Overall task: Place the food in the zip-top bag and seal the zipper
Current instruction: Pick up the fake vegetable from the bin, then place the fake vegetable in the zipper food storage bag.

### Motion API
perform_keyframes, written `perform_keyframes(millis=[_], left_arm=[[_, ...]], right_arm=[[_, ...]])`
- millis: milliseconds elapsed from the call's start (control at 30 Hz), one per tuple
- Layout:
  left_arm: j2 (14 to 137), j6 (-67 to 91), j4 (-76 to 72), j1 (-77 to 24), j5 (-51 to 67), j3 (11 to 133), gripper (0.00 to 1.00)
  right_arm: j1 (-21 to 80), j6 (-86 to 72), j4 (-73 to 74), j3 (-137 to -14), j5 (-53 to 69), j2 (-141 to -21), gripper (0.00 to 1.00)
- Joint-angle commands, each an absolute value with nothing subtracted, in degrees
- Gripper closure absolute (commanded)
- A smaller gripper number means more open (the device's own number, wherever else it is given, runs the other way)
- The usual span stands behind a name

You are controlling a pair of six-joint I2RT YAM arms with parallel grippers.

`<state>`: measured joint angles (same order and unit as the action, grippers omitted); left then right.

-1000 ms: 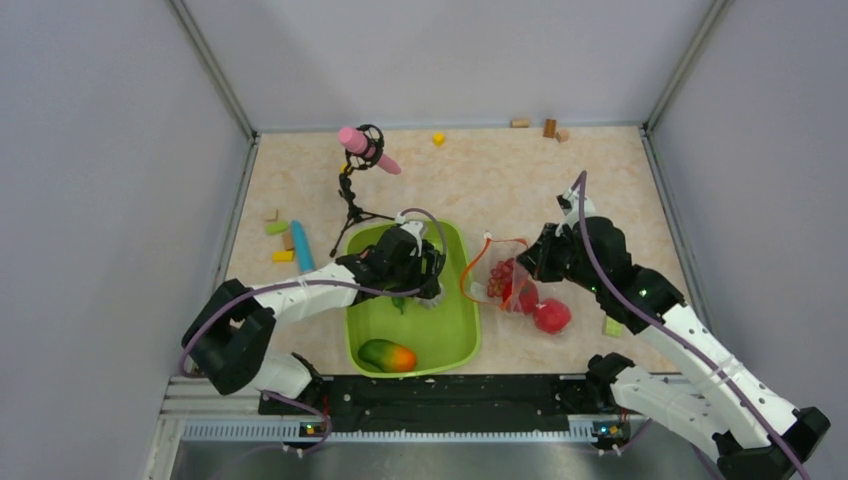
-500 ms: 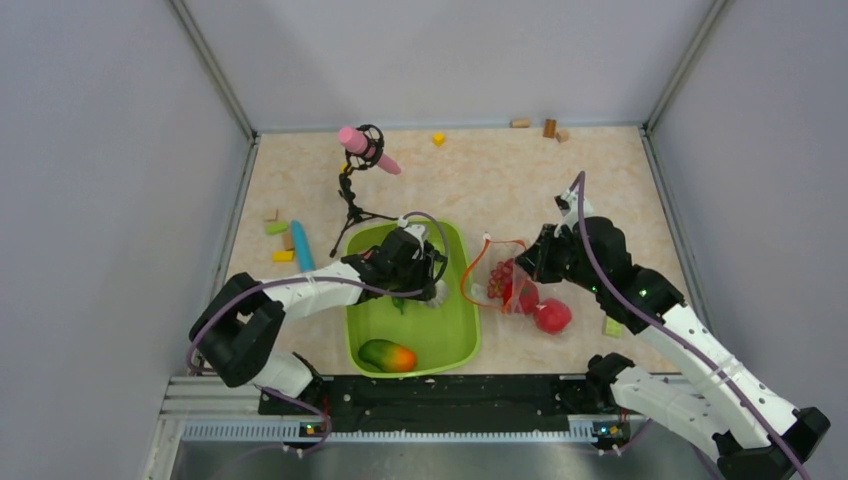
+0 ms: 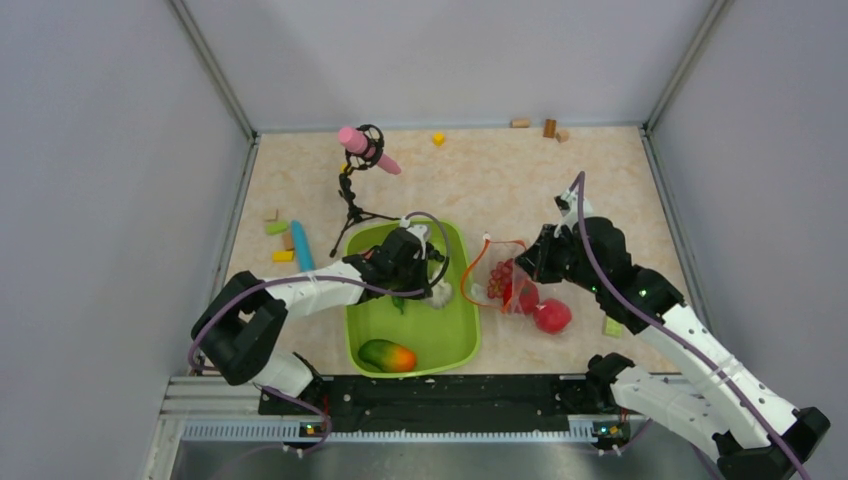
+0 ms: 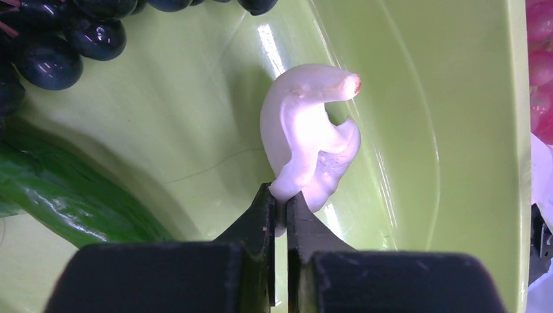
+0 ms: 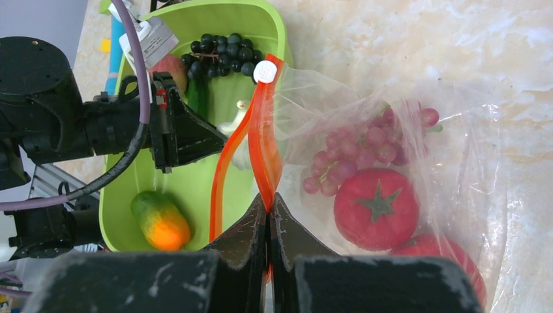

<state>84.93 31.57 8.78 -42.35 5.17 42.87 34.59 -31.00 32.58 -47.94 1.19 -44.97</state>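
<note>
Above the green tray (image 4: 404,130), white piece (image 4: 303,130) in left hand (image 4: 279,199).

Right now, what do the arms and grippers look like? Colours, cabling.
Both arms, left arm and right arm, have white link shells and black joint housings. A purple cable runs along each. The left gripper and right gripper have black fingers tapering to thin wedge tips.

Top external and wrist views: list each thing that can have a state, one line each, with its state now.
Clear plastic zip-top bag: open, partly filled.
Orange-red zipper strip: unsealed, pinched.
White toy food piece: gripped, over lime-green tray.
Left gripper: shut on the white piece.
Right gripper: shut on the zipper strip.
</note>
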Motion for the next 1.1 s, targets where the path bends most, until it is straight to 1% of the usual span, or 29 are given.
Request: perform_keyframes(millis=[0, 67, 167, 233, 333, 433, 500, 533, 733, 867, 900, 933, 1000, 1067], left_arm=[[83.8, 31.6, 6.4, -42.1, 6.0, 44.0, 1.0], [81.3, 31.9, 6.6, -42.2, 5.5, 43.5, 1.0], [74.3, 32.3, 6.5, -42.2, 5.7, 42.5, 1.0], [68.7, 32.2, 5.7, -42.3, 7.9, 41.9, 1.0], [61.4, 30.9, 1.9, -42.4, 14.3, 40.6, 1.0], [57.7, 29.9, -4.1, -42.7, 23.7, 40.6, 1.0], [57.7, 28.5, -6.7, -44.2, 26.4, 41.7, 1.0], [58.4, 27.7, -6.5, -45.4, 25.9, 42.9, 1.0], [66.9, 20.7, 1.9, -54.0, 17.9, 51.3, 1.0], [73.2, 20.7, 7.7, -55.7, 11.6, 56.8, 1.0], [74.3, 20.6, 8.0, -55.9, 11.9, 57.5, 0.96], [75.3, 20.4, 7.8, -56.1, 13.5, 58.0, 0.87], [76.1, 19.8, 6.8, -56.3, 16.8, 57.9, 0.61], [75.9, 19.7, 6.9, -56.6, 18.2, 57.6, 0.38]], right_arm=[[34.2, -29.9, 30.8, -47.6, 1.3, -44.3, 1.0], [34.2, -29.6, 30.8, -47.6, 1.2, -44.1, 1.0], [34.2, -29.4, 30.7, -47.5, 1.2, -43.7, 1.0], [34.1, -29.3, 30.4, -47.5, 1.5, -43.0, 1.0], [34.2, -29.0, 29.9, -47.1, 1.4, -41.9, 1.0], [34.2, -29.1, 29.8, -47.1, 1.5, -41.3, 1.0], [34.1, -29.0, 29.6, -47.2, 2.1, -41.1, 1.0], [34.2, -29.1, 29.4, -47.0, 2.5, -41.0, 1.0], [34.2, -30.1, 28.9, -47.4, 2.8, -40.5, 1.0], [34.3, -31.1, 29.1, -48.7, 4.8, -40.8, 1.0], [34.2, -31.2, 29.1, -48.9, 5.3, -40.8, 1.0], [34.2, -31.3, 29.0, -49.1, 5.6, -40.8, 1.0], [34.2, -31.6, 29.1, -49.2, 5.7, -40.6, 1.0], [34.2, -32.0, 29.1, -49.1, 5.7, -40.4, 1.0]])
